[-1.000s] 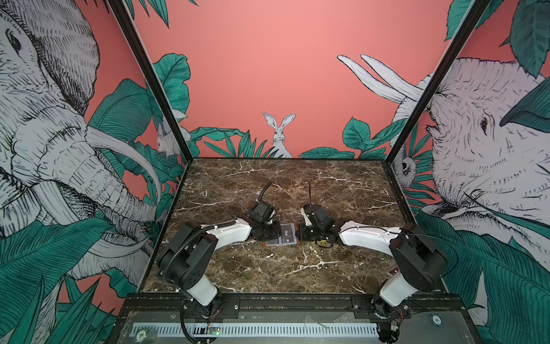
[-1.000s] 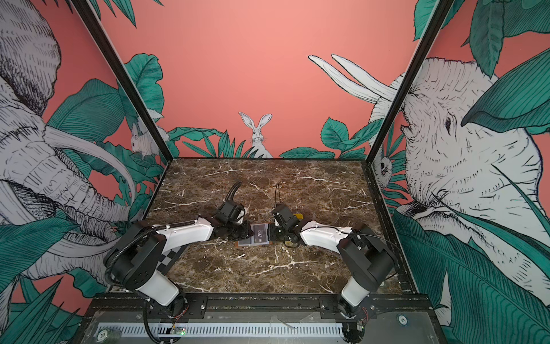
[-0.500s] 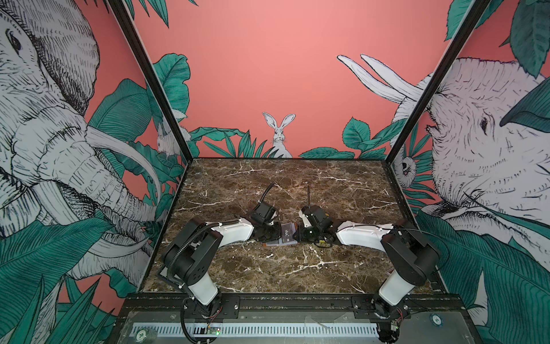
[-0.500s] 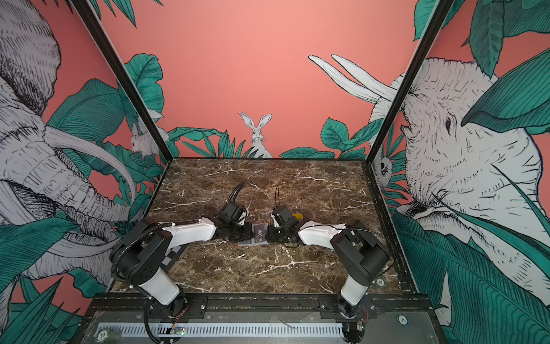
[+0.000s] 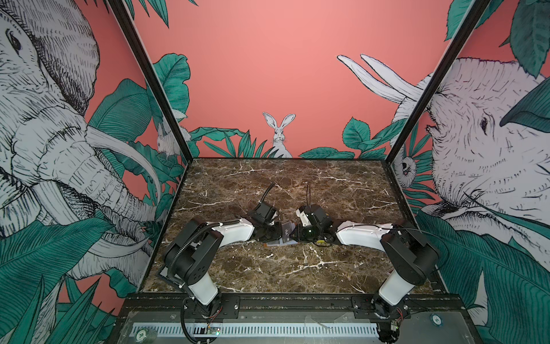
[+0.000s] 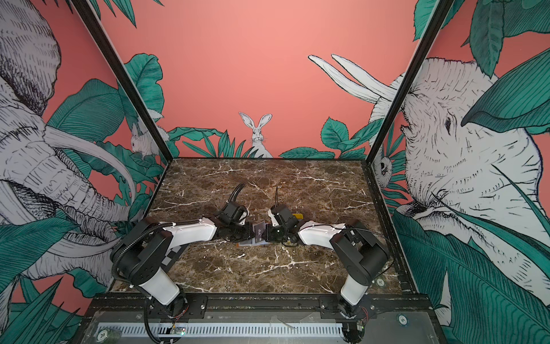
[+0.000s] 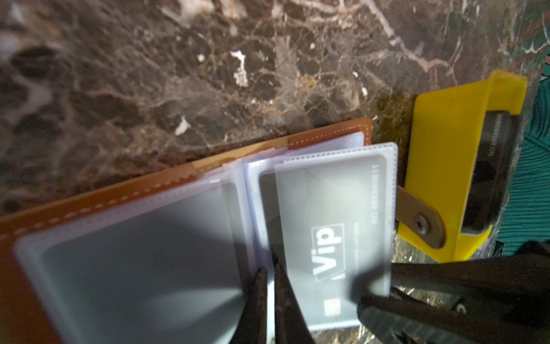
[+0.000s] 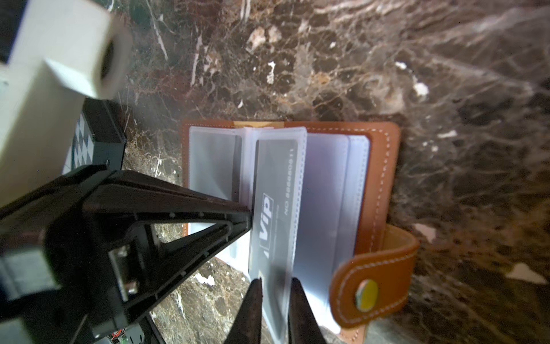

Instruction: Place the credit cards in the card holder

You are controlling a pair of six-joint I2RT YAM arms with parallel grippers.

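The tan leather card holder (image 8: 384, 178) (image 7: 98, 202) lies open on the marble, in both top views between the two grippers (image 5: 278, 244) (image 6: 251, 244). One clear sleeve stands up with a dark "Vip" credit card (image 7: 327, 235) (image 8: 268, 214) (image 5: 287, 233) (image 6: 259, 231) inside it. My left gripper (image 7: 269, 274) (image 8: 247, 220) is shut on a sleeve sheet near the spine. At the sleeve's outer end, my right gripper (image 8: 275, 283) (image 7: 387, 300) is part open around that sleeve with the card in it. More dark credit cards (image 7: 491, 178) lie in a yellow tray.
The yellow tray (image 7: 440, 166) (image 6: 297, 215) stands just past the holder's snap tab (image 8: 375, 280) (image 7: 422, 220), behind my right wrist. The two arms lie low and meet mid-table. A wall rises well beyond the tray.
Both grippers have drawn closer together over the holder. The sleeve with the card, which lay nearly flat a second ago, now stands up between them.
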